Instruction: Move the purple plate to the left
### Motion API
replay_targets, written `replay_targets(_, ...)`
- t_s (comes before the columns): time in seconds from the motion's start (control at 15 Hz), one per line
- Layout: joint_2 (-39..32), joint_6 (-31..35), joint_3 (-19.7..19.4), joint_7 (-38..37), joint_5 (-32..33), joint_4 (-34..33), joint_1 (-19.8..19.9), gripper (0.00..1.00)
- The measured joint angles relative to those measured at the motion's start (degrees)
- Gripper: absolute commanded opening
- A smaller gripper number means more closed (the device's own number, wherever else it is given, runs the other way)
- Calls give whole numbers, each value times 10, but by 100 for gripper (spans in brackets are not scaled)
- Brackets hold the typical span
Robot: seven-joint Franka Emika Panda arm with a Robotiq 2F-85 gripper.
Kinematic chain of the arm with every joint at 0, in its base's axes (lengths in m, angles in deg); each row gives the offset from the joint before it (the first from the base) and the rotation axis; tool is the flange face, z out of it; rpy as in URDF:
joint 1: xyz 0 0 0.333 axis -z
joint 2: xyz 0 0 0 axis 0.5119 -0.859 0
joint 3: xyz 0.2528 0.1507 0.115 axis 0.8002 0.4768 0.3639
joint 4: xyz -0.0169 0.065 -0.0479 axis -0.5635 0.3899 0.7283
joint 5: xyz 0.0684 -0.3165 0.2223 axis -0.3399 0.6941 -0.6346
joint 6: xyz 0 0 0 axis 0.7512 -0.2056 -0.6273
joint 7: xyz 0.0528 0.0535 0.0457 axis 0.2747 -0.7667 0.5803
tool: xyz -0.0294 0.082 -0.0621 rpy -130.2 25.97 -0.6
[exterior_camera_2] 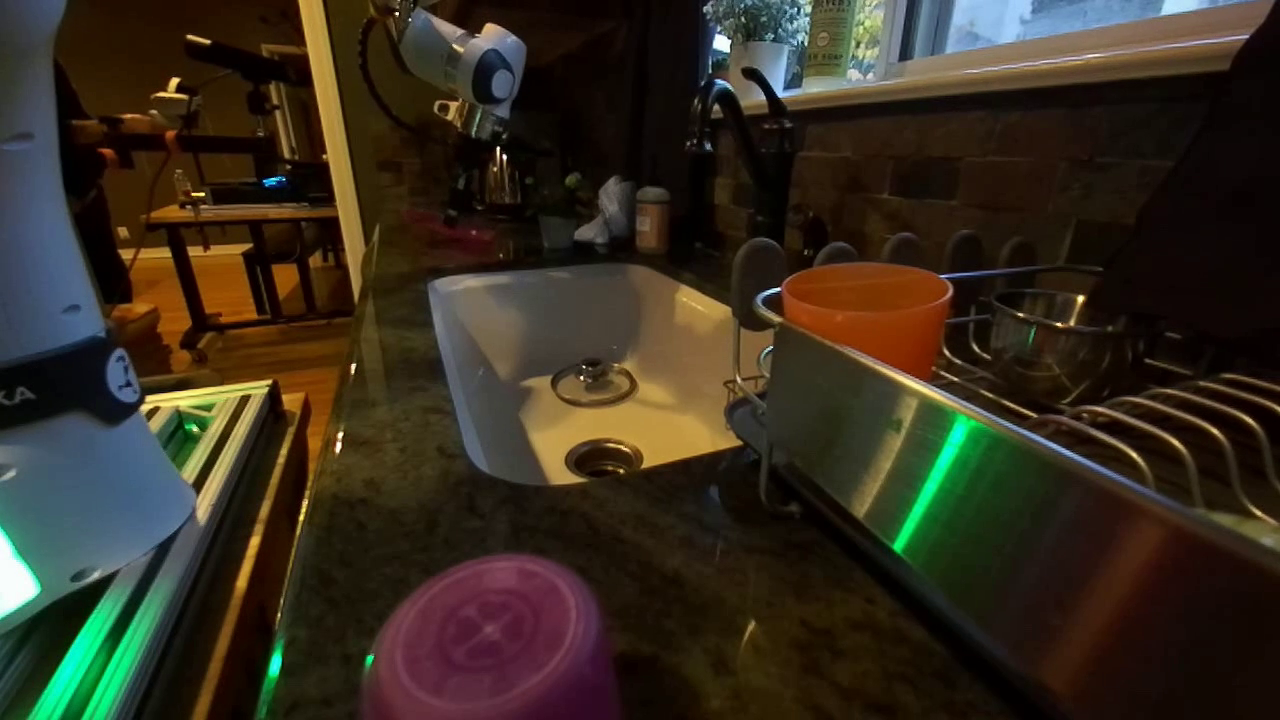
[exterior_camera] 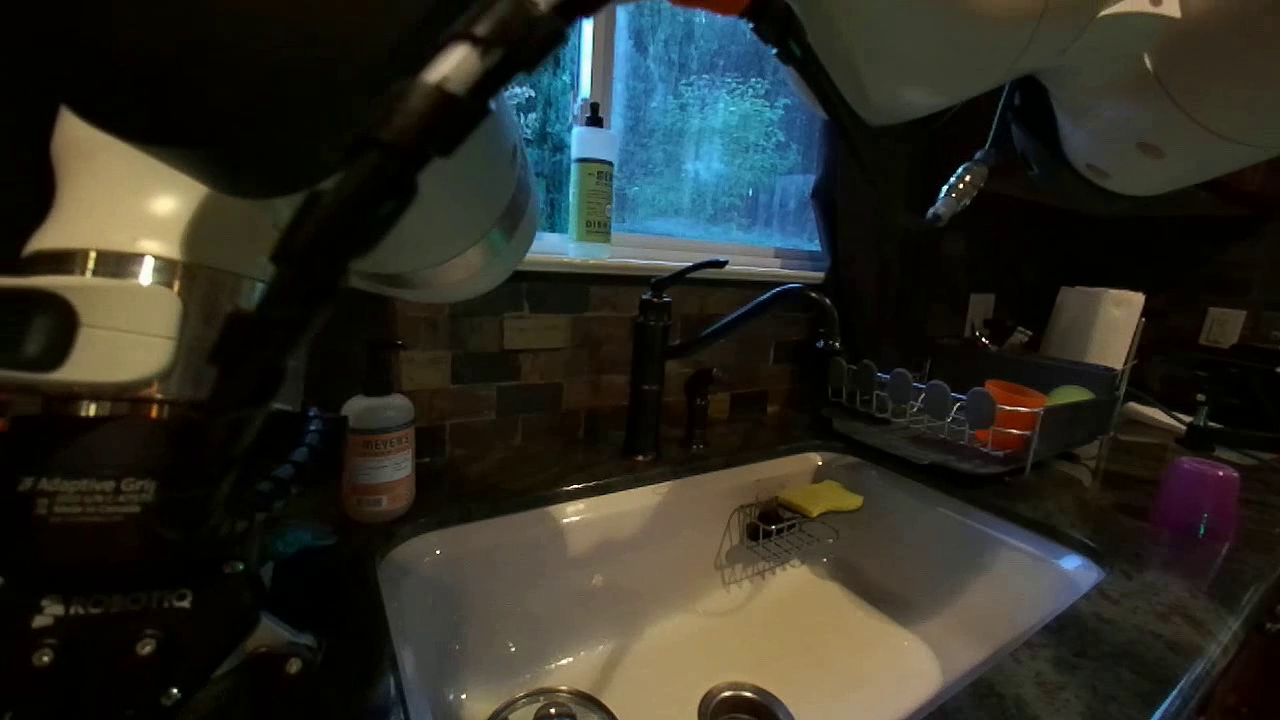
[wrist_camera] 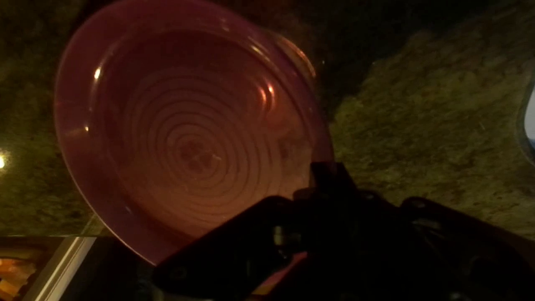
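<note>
The purple plate is facing the wrist view, the claw clenching its rim; a rack is holding an orange cup.

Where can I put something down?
On bare counter between the purple cup, sink and dish rack, or the strip opposite the faucet. Past the sink's other end it's crowded: the gripper holds the purple plate near the peach soap bottle.

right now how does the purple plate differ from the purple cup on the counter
The purple plate is wide and shallow, while the purple cup is tall-sided. The plate's rim is pinched in the claw; the cup stands ungripped on the counter. The plate shows its ringed inner face in the wrist view, but the cup is upside down, base up. Both are round and purplish.
</note>
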Motion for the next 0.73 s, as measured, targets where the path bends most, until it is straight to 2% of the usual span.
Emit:
replay_targets(0.33, 21, 1, 0, -22, -13, 33, 16, 75)
replay_targets(0.53, 70, -11, -1, -29, 16, 44, 12, 96)
replay_targets(0.6, 93, -25, 0, -33, 34, 45, 6, 100)
replay_targets(0.67, 117, -43, 0, -38, 52, 46, -2, 85)
replay_targets(0.73, 143, -52, 0, -47, 69, 50, -11, 93)
